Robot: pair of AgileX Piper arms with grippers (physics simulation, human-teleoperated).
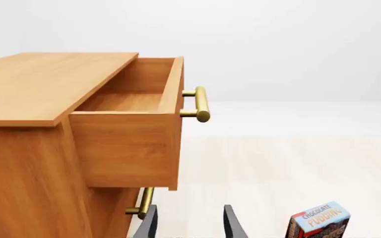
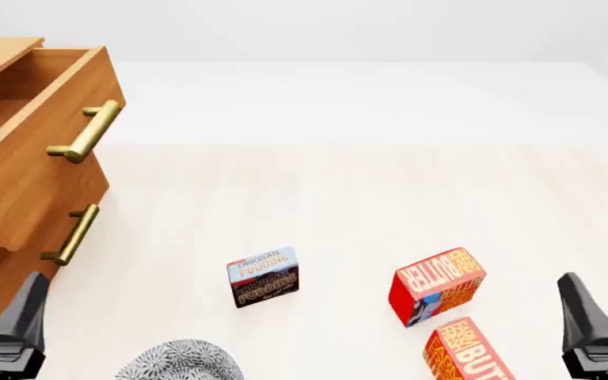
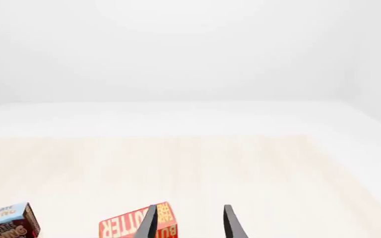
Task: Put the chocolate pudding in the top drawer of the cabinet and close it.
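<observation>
— Where is the pudding, and how does it lie?

— The chocolate pudding (image 2: 263, 277) stands on edge on the pale wooden table (image 2: 347, 206), near my side, between my two arms and nearer the left one. Its lettered face is turned toward me, blue band uppermost, brown part below. Its long axis runs across the table, left to right, tipped a little so that the right end sits higher in the front view. It is well apart from the cabinet (image 2: 9, 237), which stands at the far left. The top drawer (image 2: 40, 150) is pulled out, and what I can see of its inside holds nothing; the lower drawer (image 2: 24, 273) is shut.

— And your arms?

— Both are drawn back low at my edge of the table. My left gripper (image 1: 189, 223) has its two dark fingers parted with only air between them, and it looks toward the cabinet's front corner. My right gripper (image 3: 189, 222) is spread just the same and grips nothing; a butter box (image 2: 437, 286) stands ahead of it, tilted, with a second butter box (image 2: 468, 348) nearer me.

— The room?

— The light table gives way to a white floor and plain white walls. A grey speckled round object (image 2: 180, 361) sits at my near edge.
</observation>
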